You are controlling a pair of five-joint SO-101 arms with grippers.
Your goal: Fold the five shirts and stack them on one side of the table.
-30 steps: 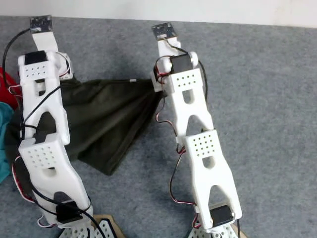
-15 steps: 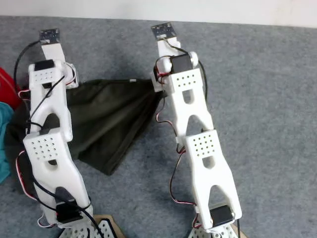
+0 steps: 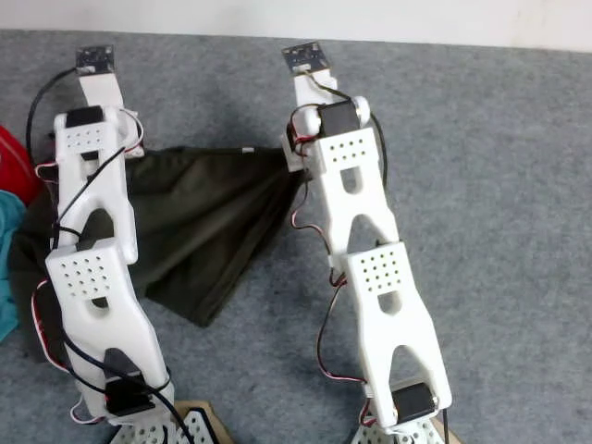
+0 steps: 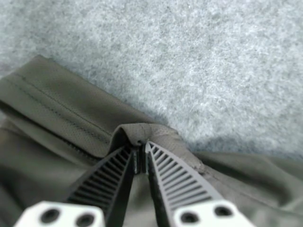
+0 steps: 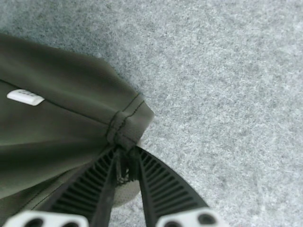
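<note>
Where you look down from above, the dark olive shirt [image 3: 203, 222] lies spread on the grey table [image 3: 481, 185] between your two arms. In the left wrist view, your left tool [image 4: 141, 158] pinches a raised fold of its hem. In the right wrist view, your right tool [image 5: 127, 165] is clamped on a seamed corner.

Table [image 3: 499, 231]: my work surface, grey and felt-like all over.
Dark olive shirt [image 3: 199, 222]: spread loosely on the left half, one corner pointing toward the near edge.
Red cloth [image 3: 14, 162]: at the left edge, beside the shirt.
Teal cloth [image 3: 7, 250]: left edge, just nearer than the red cloth.
</note>
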